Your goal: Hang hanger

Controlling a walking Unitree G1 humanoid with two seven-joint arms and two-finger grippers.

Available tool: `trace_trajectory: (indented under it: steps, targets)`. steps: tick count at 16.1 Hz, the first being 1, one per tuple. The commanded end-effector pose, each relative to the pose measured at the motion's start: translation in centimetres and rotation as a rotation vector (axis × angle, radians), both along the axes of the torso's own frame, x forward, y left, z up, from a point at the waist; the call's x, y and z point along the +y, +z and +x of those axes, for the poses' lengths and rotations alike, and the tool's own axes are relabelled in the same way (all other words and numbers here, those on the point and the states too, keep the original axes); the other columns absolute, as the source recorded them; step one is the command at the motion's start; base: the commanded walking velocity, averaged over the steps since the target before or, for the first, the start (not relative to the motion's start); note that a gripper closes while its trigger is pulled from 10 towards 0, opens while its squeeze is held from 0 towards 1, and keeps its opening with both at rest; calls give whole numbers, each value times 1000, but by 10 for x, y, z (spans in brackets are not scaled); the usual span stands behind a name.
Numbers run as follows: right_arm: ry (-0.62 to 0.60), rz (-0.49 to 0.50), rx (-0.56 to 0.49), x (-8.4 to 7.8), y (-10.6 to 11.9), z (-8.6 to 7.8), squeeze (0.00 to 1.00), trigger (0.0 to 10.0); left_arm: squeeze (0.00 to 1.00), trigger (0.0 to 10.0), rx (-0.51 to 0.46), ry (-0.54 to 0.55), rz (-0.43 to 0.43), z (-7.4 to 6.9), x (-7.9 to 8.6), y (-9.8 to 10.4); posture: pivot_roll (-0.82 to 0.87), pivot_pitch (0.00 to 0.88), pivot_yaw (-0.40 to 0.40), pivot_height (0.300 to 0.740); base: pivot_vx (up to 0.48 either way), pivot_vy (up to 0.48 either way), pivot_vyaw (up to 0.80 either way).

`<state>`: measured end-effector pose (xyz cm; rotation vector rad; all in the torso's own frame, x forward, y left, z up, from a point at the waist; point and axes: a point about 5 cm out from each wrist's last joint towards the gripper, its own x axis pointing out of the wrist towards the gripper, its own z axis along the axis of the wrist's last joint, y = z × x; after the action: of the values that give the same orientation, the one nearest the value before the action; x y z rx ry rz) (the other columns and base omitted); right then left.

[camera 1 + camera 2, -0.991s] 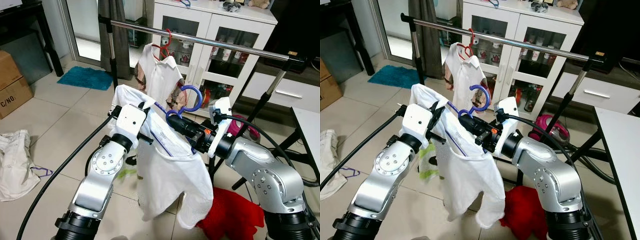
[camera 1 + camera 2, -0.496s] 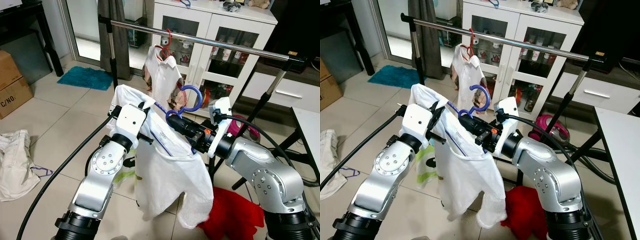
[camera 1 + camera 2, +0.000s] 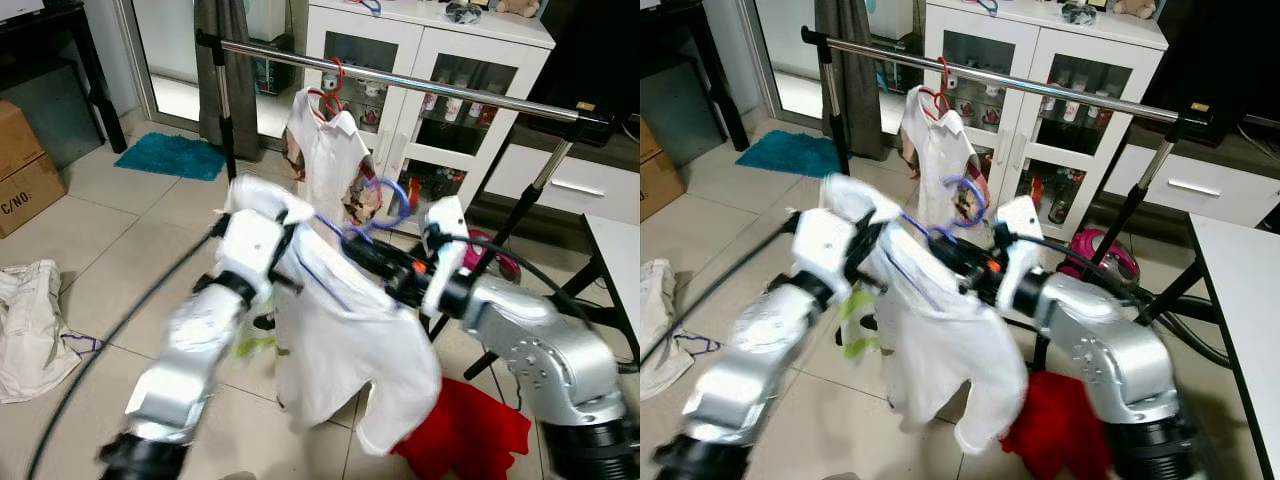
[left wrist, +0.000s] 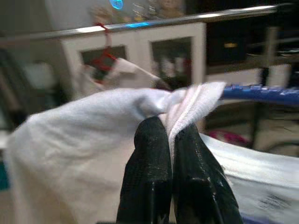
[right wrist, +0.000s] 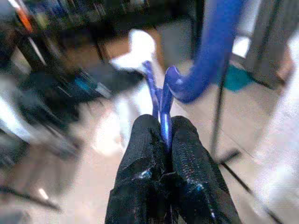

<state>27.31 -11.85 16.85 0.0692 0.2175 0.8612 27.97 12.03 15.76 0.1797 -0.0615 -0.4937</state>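
A blue hanger [image 3: 385, 203] carries a white shirt [image 3: 345, 340], held up between my two arms below the metal rail [image 3: 430, 85]. My right gripper [image 3: 362, 247] is shut on the hanger's neck just under its hook; in the right wrist view the black fingers [image 5: 140, 140] clamp the blue hanger [image 5: 212, 51]. My left gripper [image 4: 169, 135] is shut on a fold of the white shirt [image 4: 93, 121] at its shoulder. A second white shirt [image 3: 325, 145] hangs from the rail on a red hanger [image 3: 331, 85].
A white glass-door cabinet [image 3: 440, 50] stands behind the rack. A red cloth [image 3: 470, 430] lies on the floor by the rack's slanted legs [image 3: 520, 210]. At the left lie a white garment [image 3: 30, 320], cardboard boxes [image 3: 25, 165] and a teal mat [image 3: 170, 155]. A table edge [image 3: 615, 250] shows at right.
Both arms are now blurred with motion and the held shirt has swung a little to the right. The shirt hanging on the rail has also swayed. Both grips are unchanged.
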Motion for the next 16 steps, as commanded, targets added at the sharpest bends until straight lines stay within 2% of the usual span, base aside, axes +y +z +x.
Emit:
trace_trajectory:
  steps: [1,5,8,10,11,12,13,14,15,16]
  targets:
    - [-36,-49,17,-5,-8,1,0,0,0,0,-28,-30,-31,-2,0,11,87,0,-59,740,0,0,0]
    - [-39,-67,11,-6,-9,-1,0,0,0,0,-4,-56,-30,-3,-2,9,85,0,-52,740,0,0,0]
    - [-116,-200,56,-16,-26,4,0,0,0,0,10,-179,-78,-10,-9,15,87,0,-48,740,0,0,0]
    - [-153,-232,69,-22,-30,6,0,0,0,0,-5,-177,-112,-10,-6,19,89,0,-50,740,0,0,0]
    - [-160,-254,71,-25,-32,6,0,0,0,0,-40,-142,-159,-8,4,29,95,0,-52,740,0,0,0]
    - [-156,-262,70,-25,-33,6,0,0,0,0,-52,-105,-169,-5,9,32,95,0,-52,740,0,0,0]
    - [-146,-270,64,-24,-33,5,0,0,0,0,-55,-8,-154,1,22,33,95,0,-52,740,0,0,0]
    - [-141,-258,62,-22,-32,5,0,0,0,0,-56,25,-142,3,25,32,95,0,-52,740,0,0,0]
    - [-108,-194,44,-18,-26,4,0,0,0,0,-57,129,-82,8,38,29,103,0,-53,740,0,0,0]
    - [-82,-157,20,-16,-20,2,0,0,0,0,-58,150,-37,10,42,28,103,0,-53,740,0,0,0]
